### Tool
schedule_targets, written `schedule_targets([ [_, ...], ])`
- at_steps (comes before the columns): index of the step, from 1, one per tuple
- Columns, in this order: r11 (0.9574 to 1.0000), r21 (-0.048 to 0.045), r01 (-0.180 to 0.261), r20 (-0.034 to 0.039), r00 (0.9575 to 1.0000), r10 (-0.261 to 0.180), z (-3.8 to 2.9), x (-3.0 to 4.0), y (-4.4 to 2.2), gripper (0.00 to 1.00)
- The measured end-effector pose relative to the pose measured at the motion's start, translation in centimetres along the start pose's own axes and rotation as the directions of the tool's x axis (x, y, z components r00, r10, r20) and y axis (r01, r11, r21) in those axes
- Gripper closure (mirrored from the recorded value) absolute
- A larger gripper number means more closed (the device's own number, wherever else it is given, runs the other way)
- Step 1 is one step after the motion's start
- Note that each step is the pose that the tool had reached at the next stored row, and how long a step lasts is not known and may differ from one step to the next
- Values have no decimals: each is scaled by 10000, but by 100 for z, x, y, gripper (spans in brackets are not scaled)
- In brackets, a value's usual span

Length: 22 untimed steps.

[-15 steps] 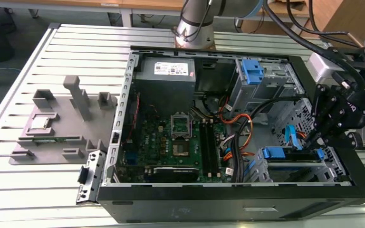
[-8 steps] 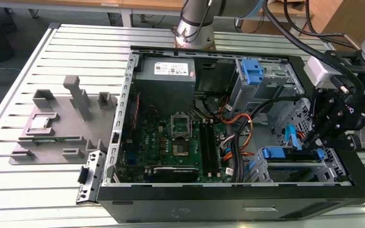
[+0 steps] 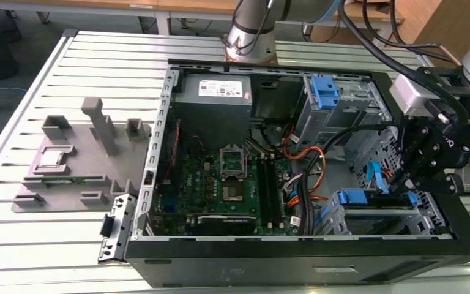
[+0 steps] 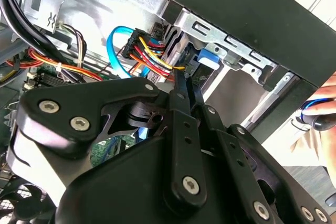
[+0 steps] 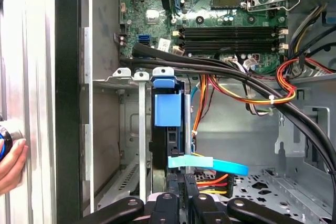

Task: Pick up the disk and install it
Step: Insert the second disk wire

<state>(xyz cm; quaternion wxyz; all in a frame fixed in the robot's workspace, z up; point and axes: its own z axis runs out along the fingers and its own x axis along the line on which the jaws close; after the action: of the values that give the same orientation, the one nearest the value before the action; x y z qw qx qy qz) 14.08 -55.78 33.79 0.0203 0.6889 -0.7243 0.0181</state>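
Open black computer case (image 3: pixel 300 257): we find the blue-railed black disk (image 5: pixel 168 111) seated in its metal drive cage (image 5: pixel 131 129). Black gripper (image 5: pixel 181 192) apparently closed behind it; grip unconfirmed.

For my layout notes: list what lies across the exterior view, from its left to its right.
Grey fixture block on the slatted table → upright side wall of the open computer case → green motherboard → orange and black cable bundle → drive cage with the disk → gripper.
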Motion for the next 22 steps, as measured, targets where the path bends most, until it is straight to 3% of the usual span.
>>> schedule_targets([
  [22, 10000, 2, 0, -25, 10000, 0, -10, 37, 4, 84],
])
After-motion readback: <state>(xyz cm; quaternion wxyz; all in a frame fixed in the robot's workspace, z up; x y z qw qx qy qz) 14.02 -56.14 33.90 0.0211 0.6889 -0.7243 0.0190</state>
